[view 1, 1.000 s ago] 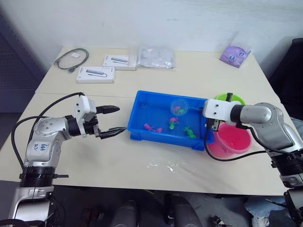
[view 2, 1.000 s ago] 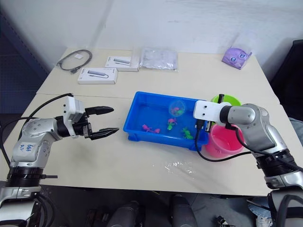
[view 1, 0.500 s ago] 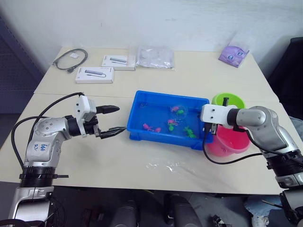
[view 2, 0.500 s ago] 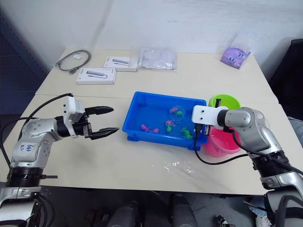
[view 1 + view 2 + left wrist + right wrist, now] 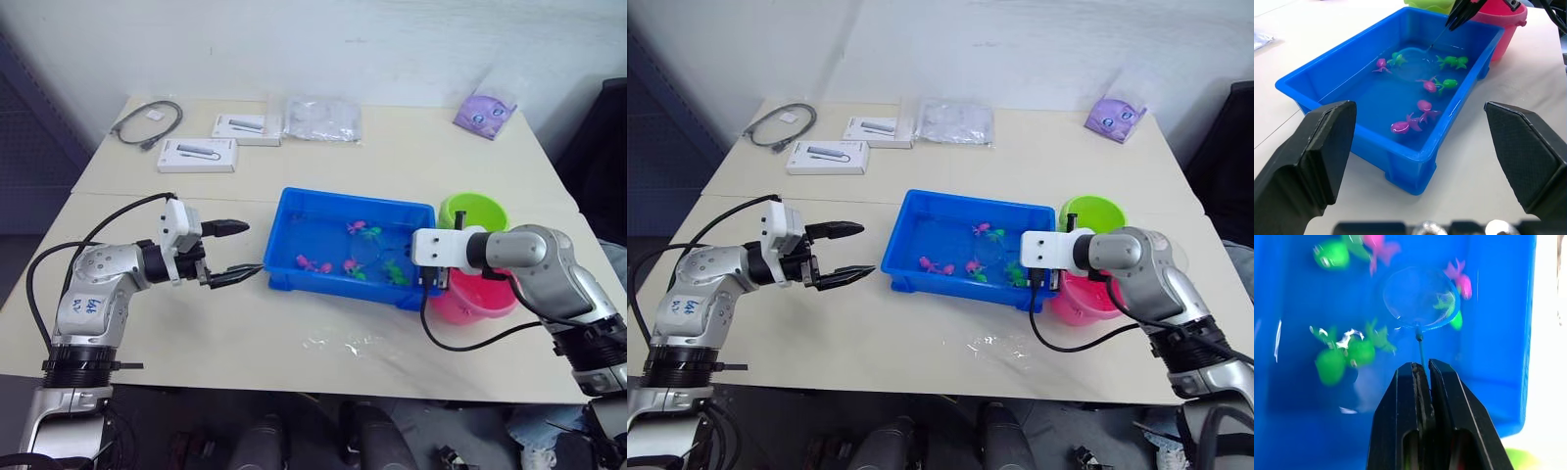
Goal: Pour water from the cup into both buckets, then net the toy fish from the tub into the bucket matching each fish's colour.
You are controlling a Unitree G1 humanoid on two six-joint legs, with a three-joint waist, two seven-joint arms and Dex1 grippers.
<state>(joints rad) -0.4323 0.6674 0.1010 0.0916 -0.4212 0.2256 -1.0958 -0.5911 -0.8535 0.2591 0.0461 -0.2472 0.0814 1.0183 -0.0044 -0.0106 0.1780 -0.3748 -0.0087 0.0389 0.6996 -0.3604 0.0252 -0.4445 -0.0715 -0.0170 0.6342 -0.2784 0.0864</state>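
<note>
Now tub holds water, fish; right gripper pinches net; left gripper spread, empty.

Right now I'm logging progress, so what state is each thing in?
Tub: holds water and loose fish.
Net: hoop dipped in the tub.
Right gripper: shut on the net.
Left gripper: open, holding nothing.
Pink bucket: upright.
Green bucket: upright.
</note>
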